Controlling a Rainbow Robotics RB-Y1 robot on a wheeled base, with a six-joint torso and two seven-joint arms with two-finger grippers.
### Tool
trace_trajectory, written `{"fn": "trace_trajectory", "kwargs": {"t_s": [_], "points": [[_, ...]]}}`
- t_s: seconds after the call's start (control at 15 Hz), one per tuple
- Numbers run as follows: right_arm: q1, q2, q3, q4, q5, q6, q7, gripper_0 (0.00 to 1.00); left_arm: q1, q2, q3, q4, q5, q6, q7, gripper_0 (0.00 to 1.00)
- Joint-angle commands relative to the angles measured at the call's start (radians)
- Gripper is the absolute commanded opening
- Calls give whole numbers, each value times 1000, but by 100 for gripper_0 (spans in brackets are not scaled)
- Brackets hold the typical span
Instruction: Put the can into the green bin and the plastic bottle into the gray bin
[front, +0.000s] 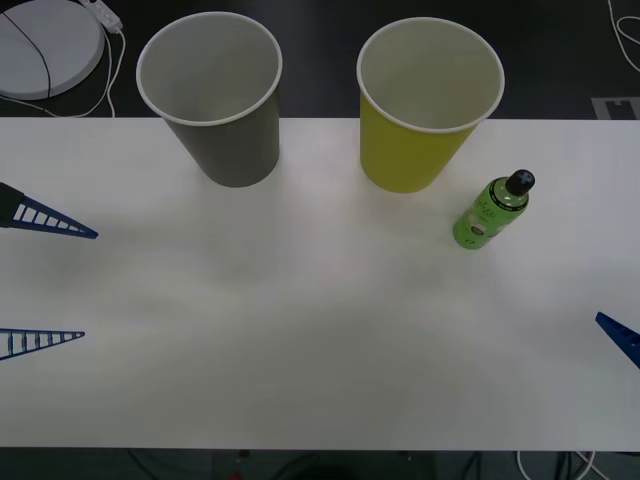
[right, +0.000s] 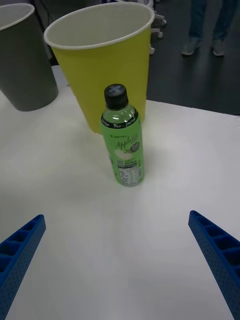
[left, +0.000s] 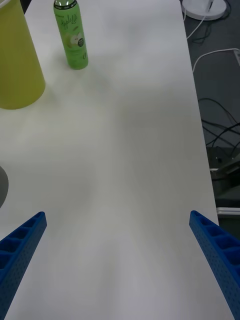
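Clearly "Apple" lettering on plastic bottle (right: 123, 145) label.

White surface (front: 300, 330), plain matte, spans nearly the full front view. Dark floor (front: 560, 60) beyond its far edge. White round disc-shaped unit (front: 45, 45) sits on the floor past the far left corner, white cable (front: 112, 60) trailing from it. More cables (left: 220, 130), dark and white, lie on the floor along one surface edge. Lighting even, soft shadows.
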Motion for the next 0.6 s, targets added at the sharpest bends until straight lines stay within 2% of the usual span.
{"fn": "trace_trajectory", "kwargs": {"t_s": [0.07, 0.27, 0.6], "points": [[-6, 38, 22, 0, 0, 36, 61, 100, 0, 0, 0, 0, 0, 0, 0, 100], [-24, 69, 46, 0, 19, 67, 89, 100, 0, 0, 0, 0, 0, 0, 0, 100], [-113, 99, 164, -1, 68, 205, 129, 100, 0, 0, 0, 0, 0, 0, 0, 100]]}}
